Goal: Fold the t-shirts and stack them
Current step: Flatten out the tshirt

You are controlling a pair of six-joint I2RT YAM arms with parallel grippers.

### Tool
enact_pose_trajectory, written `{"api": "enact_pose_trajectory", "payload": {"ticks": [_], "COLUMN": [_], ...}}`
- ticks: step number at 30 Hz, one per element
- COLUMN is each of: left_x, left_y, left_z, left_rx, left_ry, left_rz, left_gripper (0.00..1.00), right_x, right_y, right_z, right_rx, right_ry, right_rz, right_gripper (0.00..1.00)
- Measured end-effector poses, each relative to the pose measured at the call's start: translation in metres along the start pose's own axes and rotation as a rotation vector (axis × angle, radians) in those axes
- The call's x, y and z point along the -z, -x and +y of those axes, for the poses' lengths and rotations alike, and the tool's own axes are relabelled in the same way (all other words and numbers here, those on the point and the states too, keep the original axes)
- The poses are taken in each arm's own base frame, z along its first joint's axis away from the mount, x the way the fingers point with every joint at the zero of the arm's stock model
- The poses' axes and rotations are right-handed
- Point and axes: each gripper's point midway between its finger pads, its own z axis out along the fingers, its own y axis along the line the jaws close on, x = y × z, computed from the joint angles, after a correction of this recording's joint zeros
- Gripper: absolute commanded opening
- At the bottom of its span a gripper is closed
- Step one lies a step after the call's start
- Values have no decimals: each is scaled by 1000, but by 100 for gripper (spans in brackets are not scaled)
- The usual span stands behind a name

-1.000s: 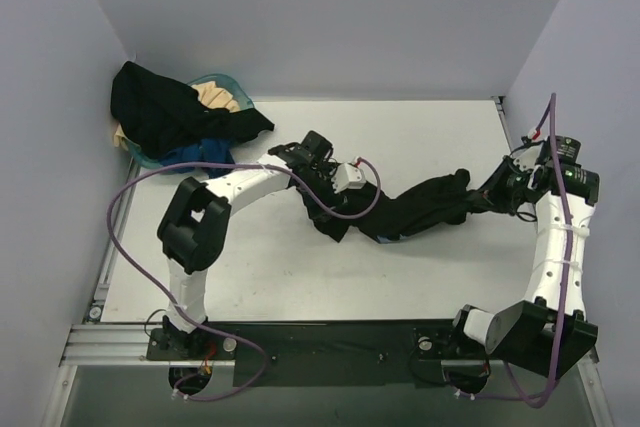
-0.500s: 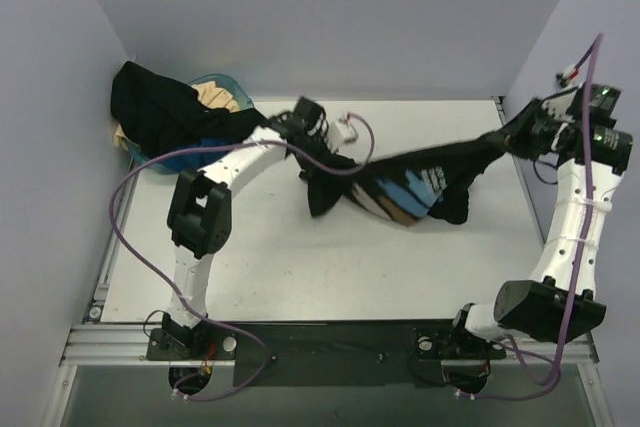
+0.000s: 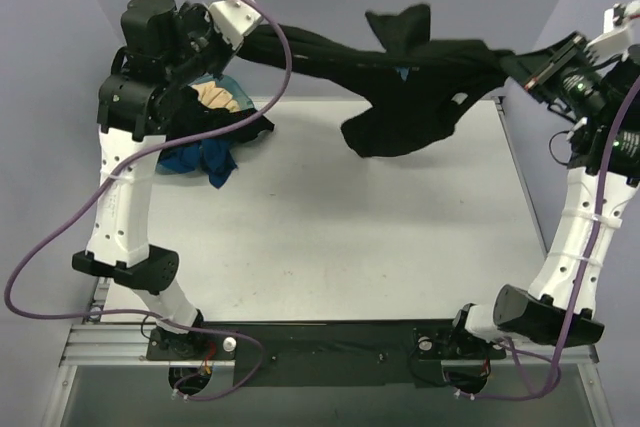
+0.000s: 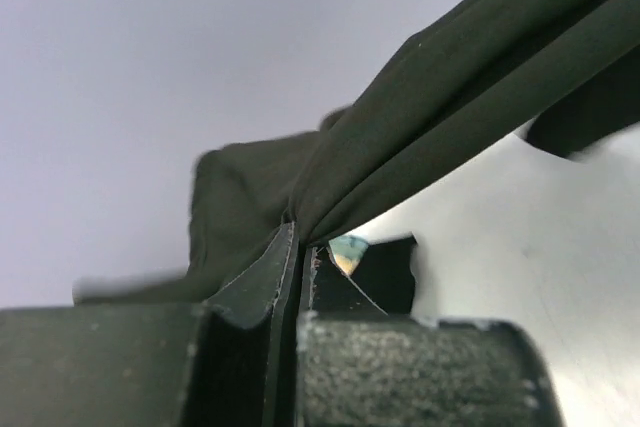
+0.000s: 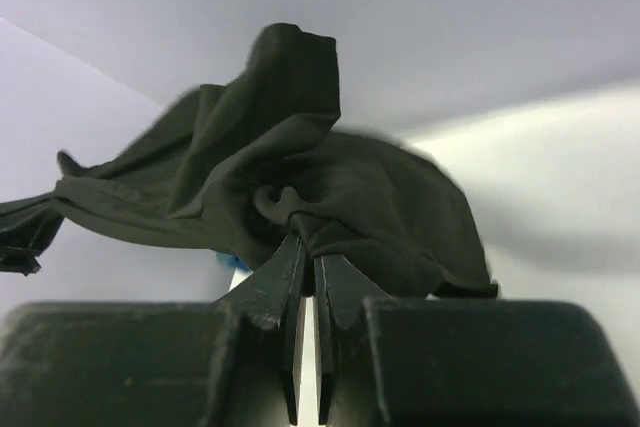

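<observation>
A black t-shirt [image 3: 400, 77] hangs stretched in the air above the far part of the table, with one end in each gripper. My left gripper [image 3: 250, 35] is raised high at the back left and shut on the bunched left end [image 4: 450, 117]; its jaws [image 4: 300, 239] pinch the cloth. My right gripper [image 3: 524, 65] is raised at the back right, shut on the other end [image 5: 300, 147], with the cloth gathered at its tips [image 5: 308, 232]. The shirt's middle sags in loose folds.
At the back left is a heap of other t-shirts: a cream one [image 3: 212, 95], a blue one [image 3: 203, 157] and a black one [image 3: 222, 127], over a teal basket that is mostly hidden by the left arm. The white table [image 3: 350, 247] lies below, with walls on three sides.
The left gripper shut on the black shirt. Both arms rose and drew apart, lifting the shirt off the table and stretching it in the air.
</observation>
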Motion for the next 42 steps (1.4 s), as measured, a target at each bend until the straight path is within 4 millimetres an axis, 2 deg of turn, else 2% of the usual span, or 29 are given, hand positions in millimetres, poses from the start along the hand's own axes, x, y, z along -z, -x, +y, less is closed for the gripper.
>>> {"api": "enact_pose_trajectory", "payload": {"ticks": [2,3,4,5,6,8,9,10,12,13,15,16,18,19,20,23,26,29,31,33,35,40,42], "left_x": [7,6,2,-2,-5,-13,-8,3,40,64,103,110,114,112,107,85,56,20,-5,-28,-36,-22,-21], "left_y": [-7,-20,-40,-72,-88,-153,-188,-221,-273,-291,-314,-319,-326,-327,-329,-334,-342,-345,-344,-344,-348,-365,-368], "left_z": [-13,-26,-43,-69,-84,-146,-182,-220,-287,-313,-341,-343,-336,-329,-322,-298,-271,-247,-240,-241,-249,-279,-285], "left_rx": [-16,-19,-17,-8,-2,-4,-5,-4,-4,-3,-7,-6,-10,-15,-19,-17,23,66,94,129,146,81,41], "left_ry": [-48,-92,-154,-243,-295,-480,-588,-707,-924,-1017,-1134,-1144,-1111,-1071,-1029,-890,-756,-660,-622,-611,-633,-791,-827], "left_rz": [29,63,115,194,238,387,476,572,737,811,913,931,943,935,925,888,849,819,799,769,746,696,680], "left_gripper": [0,0,2,10,36,78,91,92,93,93,92,90,81,67,64,65,65,66,69,72,73,73,70], "right_x": [3,5,7,9,11,17,21,26,41,49,63,66,68,68,67,65,61,60,62,64,66,81,92], "right_y": [-35,-58,-83,-110,-140,-194,-222,-250,-302,-321,-349,-356,-361,-362,-362,-356,-339,-327,-324,-325,-325,-327,-332], "right_z": [-16,-26,-39,-51,-64,-87,-101,-115,-148,-162,-182,-187,-194,-196,-199,-205,-213,-219,-222,-223,-224,-234,-240], "right_rx": [-45,-69,-93,-113,-135,-183,-207,-237,-300,-324,-352,-358,-353,-344,-336,-310,-292,-281,-279,-280,-280,-305,-318], "right_ry": [-19,-38,-60,-86,-114,-170,-198,-230,-327,-373,-448,-468,-492,-497,-502,-522,-545,-562,-574,-582,-591,-661,-713], "right_rz": [62,103,147,197,253,364,423,482,588,628,693,711,733,735,736,729,687,654,645,651,656,665,666], "right_gripper": [0,0,0,0,0,0,0,0,0,0,0,0,0,0,0,0,0,0,0,0,0,0,0]}}
